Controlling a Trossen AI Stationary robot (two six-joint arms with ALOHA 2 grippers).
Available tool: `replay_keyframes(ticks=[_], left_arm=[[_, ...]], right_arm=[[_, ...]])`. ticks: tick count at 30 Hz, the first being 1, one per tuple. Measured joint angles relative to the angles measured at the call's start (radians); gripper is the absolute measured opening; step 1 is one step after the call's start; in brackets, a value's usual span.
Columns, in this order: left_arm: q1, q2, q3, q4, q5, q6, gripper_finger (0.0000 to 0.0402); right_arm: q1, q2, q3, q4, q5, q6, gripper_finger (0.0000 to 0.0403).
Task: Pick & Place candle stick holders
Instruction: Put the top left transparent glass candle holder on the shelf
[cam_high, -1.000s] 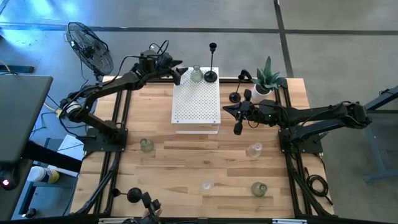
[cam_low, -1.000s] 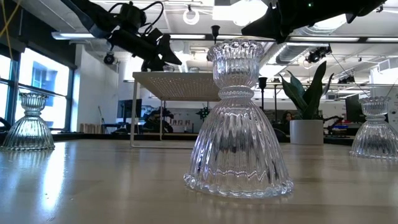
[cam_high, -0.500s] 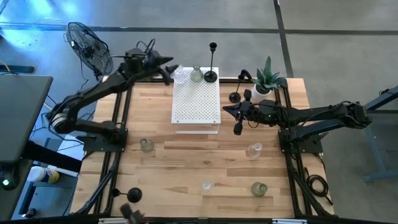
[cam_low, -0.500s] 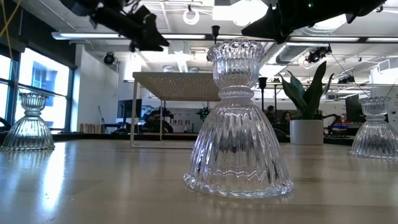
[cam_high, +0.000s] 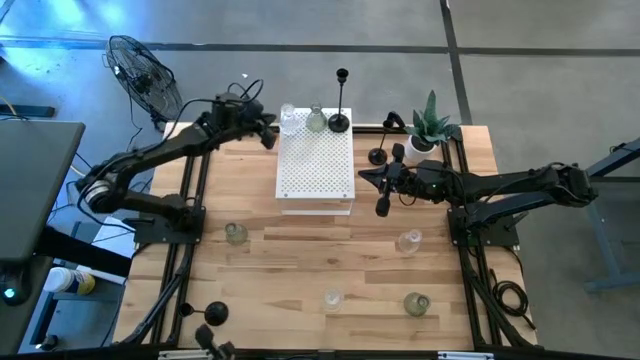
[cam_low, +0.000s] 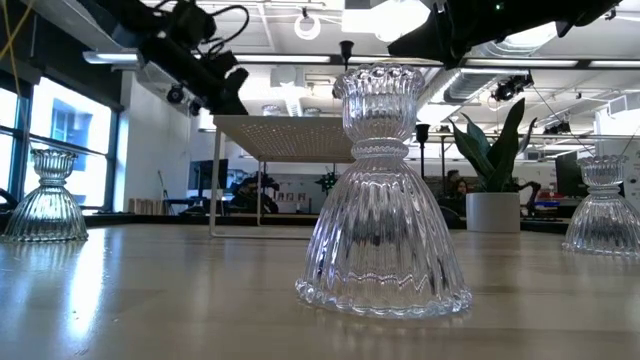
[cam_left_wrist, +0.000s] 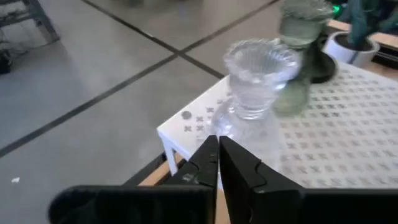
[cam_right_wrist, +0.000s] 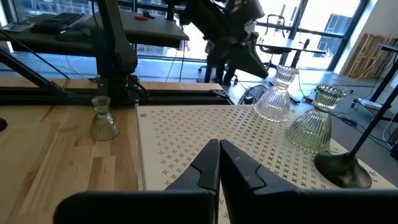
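Observation:
On the far edge of the white perforated box (cam_high: 315, 170) stand three candle stick holders: a clear glass one (cam_high: 290, 120) (cam_left_wrist: 255, 78), a greenish glass one (cam_high: 316, 121) and a tall black one (cam_high: 340, 122). My left gripper (cam_high: 270, 130) (cam_left_wrist: 217, 149) hovers shut just left of the box's far left corner, apart from the clear holder. My right gripper (cam_high: 362, 178) (cam_right_wrist: 219, 152) waits shut over the box's right edge, holding nothing. More holders stand on the table: glass ones (cam_high: 235, 233), (cam_high: 408, 241), (cam_high: 332, 298), (cam_high: 416, 303) and black ones (cam_high: 377, 156), (cam_high: 215, 313).
A green spiky plant in a white pot (cam_high: 428, 130) stands at the far right, near the right arm. A fan (cam_high: 145, 75) stands beyond the table's far left corner. Bare wood (cam_high: 300, 250) lies between the box and the near holders.
My left gripper has drawn back from the clear holder on the box toward the table's left edge, rising and then dropping a little. It has shut with nothing in it. The clear holder stays upright on the box's far left corner.

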Motion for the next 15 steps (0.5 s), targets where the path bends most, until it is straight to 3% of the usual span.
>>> replay_keyframes(ticks=[8,15], left_arm=[[0.000,0.102,0.001,0.102,0.016,-0.028,0.0019],[0.000,0.110,0.001,0.115,0.008,-0.031,0.0019]], right_arm=[[0.000,0.000,0.000,-0.003,0.000,0.000,0.0002],[0.000,0.000,0.000,-0.009,-0.002,0.001,0.0002]])
